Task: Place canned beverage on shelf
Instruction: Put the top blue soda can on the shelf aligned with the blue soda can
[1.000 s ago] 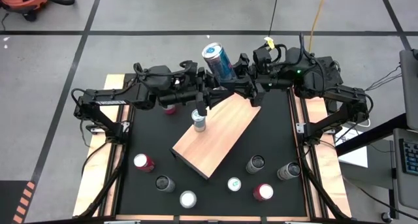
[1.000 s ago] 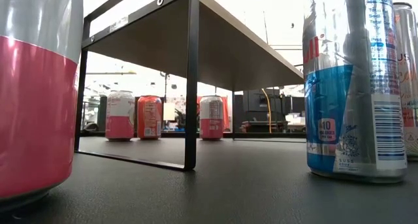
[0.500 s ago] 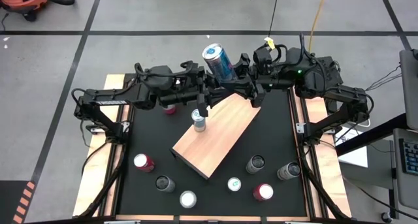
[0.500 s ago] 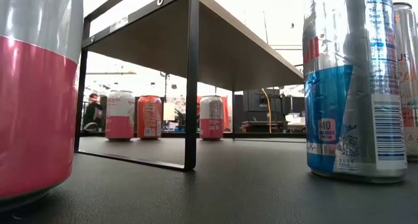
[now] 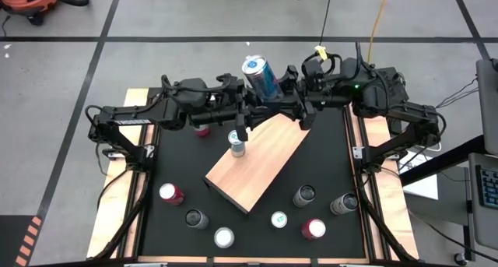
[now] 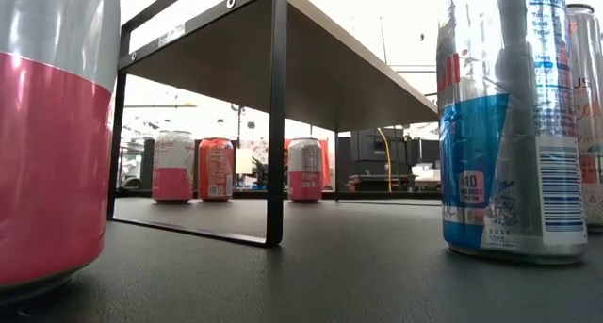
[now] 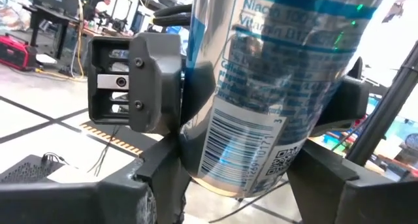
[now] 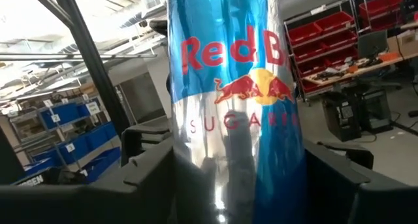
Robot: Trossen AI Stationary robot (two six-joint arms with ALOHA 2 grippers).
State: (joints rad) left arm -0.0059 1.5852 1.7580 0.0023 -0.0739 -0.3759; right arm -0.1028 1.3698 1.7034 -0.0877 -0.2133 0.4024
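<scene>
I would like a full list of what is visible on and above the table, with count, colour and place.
tall can: 1, blue and silver, held up at the table's far side.
shelf: 1, light wood, mid-table, diagonal.
small can: 1, silver, at the shelf's left edge.
front cans: 7, red, white or dark, near side of the table.
red can: 1, under the left arm.
table: 1, black.
left gripper, right gripper: both closed on the tall can.

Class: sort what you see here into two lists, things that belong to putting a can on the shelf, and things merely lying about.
Belongs to the job:
blue can, held up between both claws
left claw
right claw
shelf
small can standing on the shelf

Lying about:
red cans on the table
dark cans
white-topped cans
</scene>
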